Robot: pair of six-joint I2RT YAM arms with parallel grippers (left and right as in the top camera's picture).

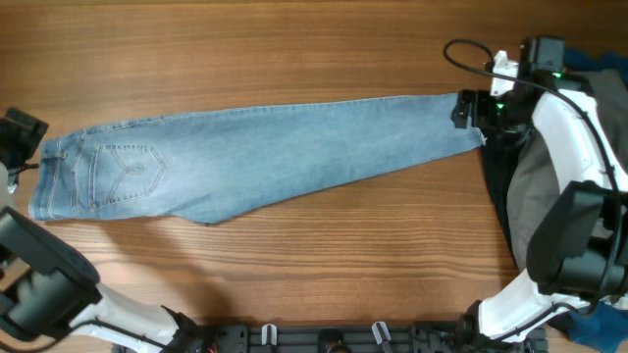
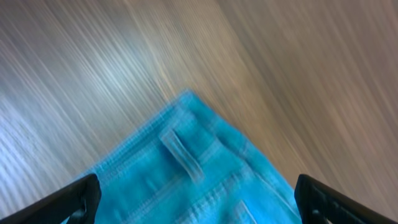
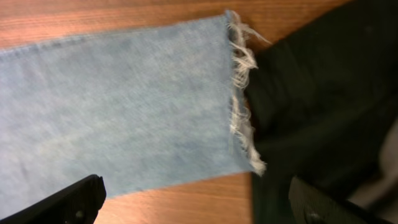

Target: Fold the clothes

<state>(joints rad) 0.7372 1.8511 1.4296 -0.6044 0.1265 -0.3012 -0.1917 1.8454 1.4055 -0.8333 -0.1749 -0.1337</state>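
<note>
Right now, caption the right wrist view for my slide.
Open right gripper above the frayed hem of light blue denim jeans on a wooden table beside black fabric.

Blk fabric [image 1: 498, 186], grey garment [image 1: 537, 196] piled rt on table [image 1: 294, 39].

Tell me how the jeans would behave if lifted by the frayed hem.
The jeans would probably sag limply, since they lie flat along the table. Long as they are, the waistband end would likely drag. Loose threads at the frayed hem might snag.
</note>
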